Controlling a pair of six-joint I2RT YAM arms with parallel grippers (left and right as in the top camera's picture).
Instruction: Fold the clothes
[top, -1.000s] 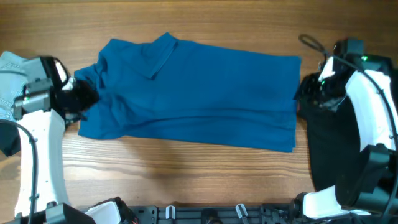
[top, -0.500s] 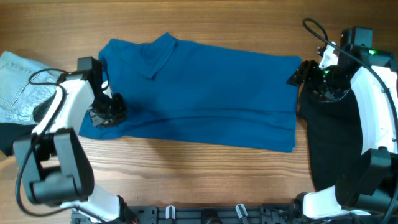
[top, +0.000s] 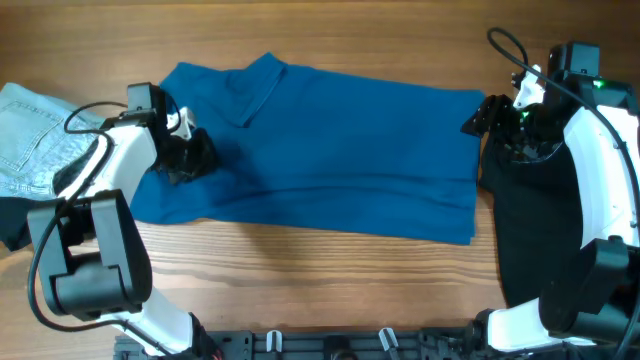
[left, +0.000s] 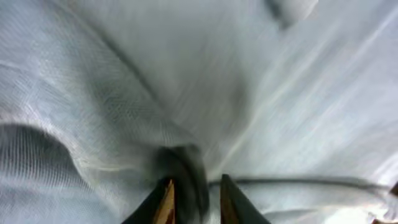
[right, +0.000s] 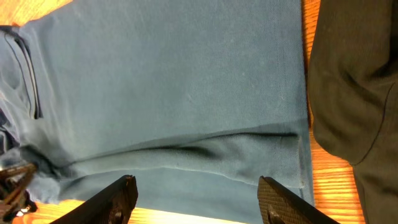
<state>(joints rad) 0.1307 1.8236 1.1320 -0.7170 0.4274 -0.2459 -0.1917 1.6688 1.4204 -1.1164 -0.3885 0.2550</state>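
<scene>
A blue polo shirt (top: 330, 150) lies spread across the wooden table, collar at the far left. My left gripper (top: 190, 158) sits on the shirt's left sleeve area. In the left wrist view its fingers (left: 194, 186) are slightly open around a fold of the shirt (left: 186, 74). My right gripper (top: 478, 118) hovers at the shirt's right hem edge. In the right wrist view its fingers (right: 196, 183) are wide apart and empty above the shirt (right: 174, 81).
Light denim jeans (top: 25, 140) lie at the far left edge. A black garment (top: 535, 230) lies at the right beside the shirt's hem and also shows in the right wrist view (right: 354, 74). Bare wood (top: 300, 270) runs along the front.
My left gripper has moved from the table's left edge rightward onto the shirt, then toward the far side, drawing the sleeve fabric inward. The right arm shifted slightly, then held still.
</scene>
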